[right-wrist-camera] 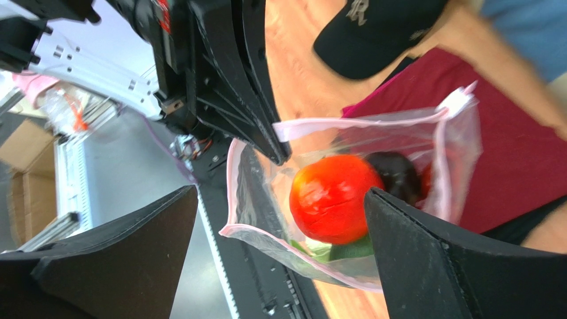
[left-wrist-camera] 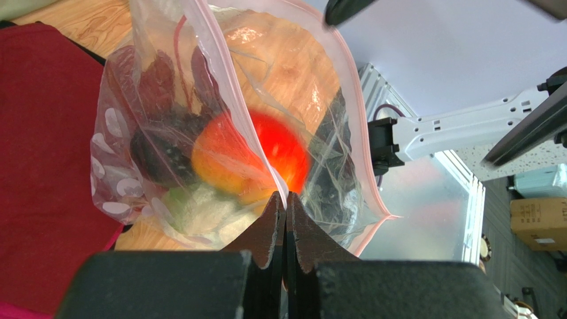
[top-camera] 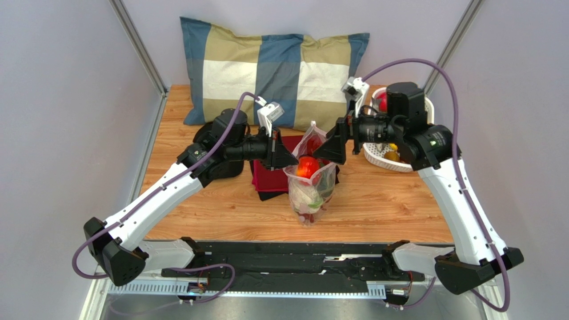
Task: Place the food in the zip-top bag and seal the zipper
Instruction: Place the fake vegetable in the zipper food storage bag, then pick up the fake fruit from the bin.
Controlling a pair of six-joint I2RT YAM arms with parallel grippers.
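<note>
The clear zip-top bag (top-camera: 311, 190) hangs upright over the table's middle, its mouth gaping. My left gripper (top-camera: 292, 159) is shut on the bag's left rim (left-wrist-camera: 283, 189), pinching the pink zipper (left-wrist-camera: 229, 93) strip. Inside lie a red tomato (top-camera: 307, 167), a dark purple piece (left-wrist-camera: 160, 156) and a whitish-green piece (left-wrist-camera: 199, 207). My right gripper (top-camera: 322, 155) stands wide open at the bag's right side, its fingers (right-wrist-camera: 452, 259) straddling the free rim (right-wrist-camera: 266, 244) without touching it. The tomato (right-wrist-camera: 329, 196) shows through the mouth in the right wrist view.
A folded red cloth (top-camera: 268, 179) lies behind the bag. A black cap (top-camera: 220, 141) sits under the left arm. A white perforated basket (top-camera: 399, 161) holding more food stands at the right, beneath the right arm. A checked pillow (top-camera: 274, 70) lies along the back.
</note>
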